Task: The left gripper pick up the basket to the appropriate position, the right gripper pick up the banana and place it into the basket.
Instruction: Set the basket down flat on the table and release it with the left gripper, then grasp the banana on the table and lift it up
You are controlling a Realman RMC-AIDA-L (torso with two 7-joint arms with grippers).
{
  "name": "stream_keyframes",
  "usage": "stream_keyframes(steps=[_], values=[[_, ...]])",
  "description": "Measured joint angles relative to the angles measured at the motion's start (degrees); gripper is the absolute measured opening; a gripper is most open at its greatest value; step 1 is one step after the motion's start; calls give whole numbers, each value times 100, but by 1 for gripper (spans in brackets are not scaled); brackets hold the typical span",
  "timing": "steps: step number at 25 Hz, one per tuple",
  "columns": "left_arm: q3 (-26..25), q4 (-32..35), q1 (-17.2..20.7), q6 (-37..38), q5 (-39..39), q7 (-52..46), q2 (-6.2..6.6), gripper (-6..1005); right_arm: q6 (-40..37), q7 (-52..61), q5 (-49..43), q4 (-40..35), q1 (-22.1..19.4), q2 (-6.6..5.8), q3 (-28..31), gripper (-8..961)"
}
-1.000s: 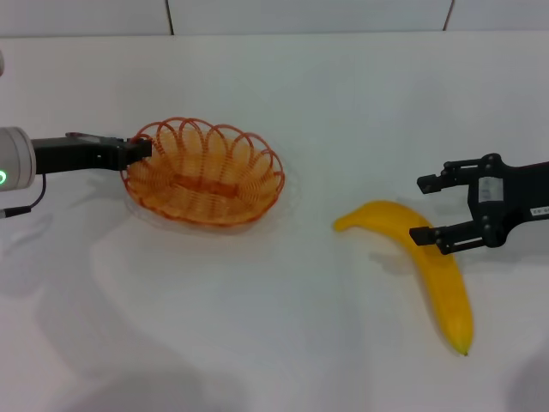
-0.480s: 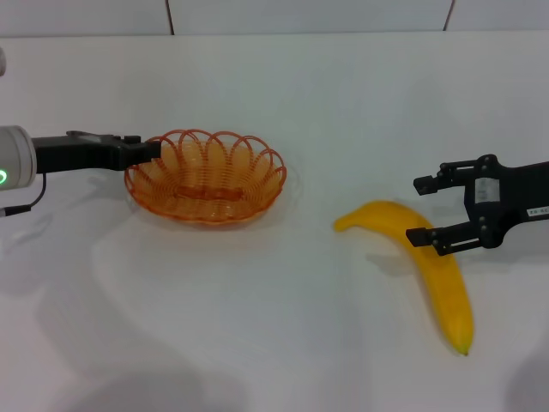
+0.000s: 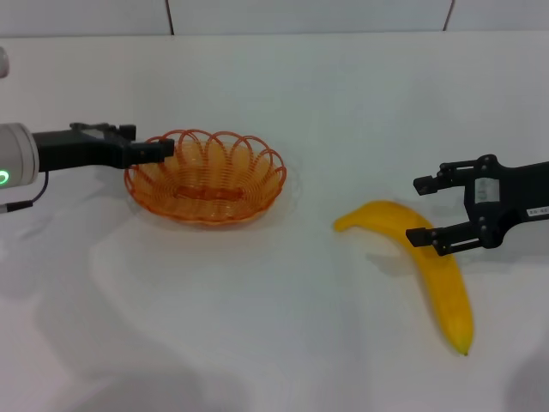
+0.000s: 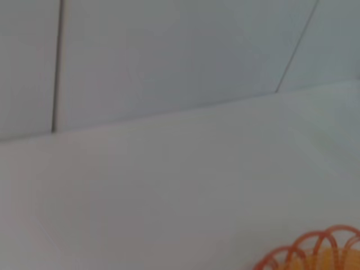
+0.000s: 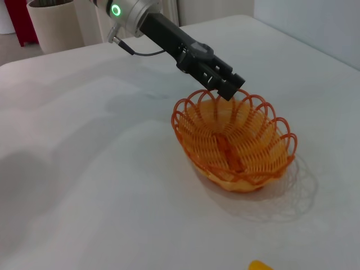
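The orange wire basket [image 3: 206, 176] rests level on the white table, left of centre; it also shows in the right wrist view [image 5: 233, 143] and its rim in the left wrist view [image 4: 315, 253]. My left gripper [image 3: 163, 148] reaches in from the left, its tip [image 5: 228, 89] over the basket's far-left rim, fingers a little apart astride a rim loop. The yellow banana [image 3: 439, 270] lies on the table at right, dark tip toward me. My right gripper [image 3: 422, 210] is open, one finger over the banana's upper part, the other beyond it, not closed on it.
The white table [image 3: 283, 326] runs back to a tiled wall [image 3: 309, 15]. A beige bin [image 5: 53, 25] stands beyond the table's edge in the right wrist view. Bare table lies between basket and banana.
The basket, tilted a second ago, now sits level and still. The left gripper's tip has slid farther right over the rim. The right gripper and banana have not moved.
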Motion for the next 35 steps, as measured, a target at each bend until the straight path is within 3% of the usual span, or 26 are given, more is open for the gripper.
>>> stream_keyframes(steps=[3, 9, 14, 23, 28, 32, 35], values=[[0, 12, 67, -1, -280, 377, -13, 788, 4, 0, -1, 0, -4, 0, 0, 819], [0, 24, 311, 253, -1211, 1383, -29, 859, 8, 6, -5, 0, -13, 0, 0, 819], [16, -11, 518, 854, -2063, 2115, -45, 860, 8, 12, -5, 0, -18, 0, 0, 819], [79, 16, 817, 2987, -2562, 2000, -36, 854, 8, 69, -8, 0, -39, 0, 0, 819], [96, 266, 987, 3540, -2559, 1667, -22, 849, 8, 74, -20, 0, -45, 0, 0, 819], [114, 276, 1302, 4502, -3398, 1932, -27, 845, 12, 75, -25, 0, -51, 0, 0, 819], [104, 275, 1472, 4712, -3848, 1984, -35, 843, 14, 77, -62, 3, -51, 0, 2, 819]])
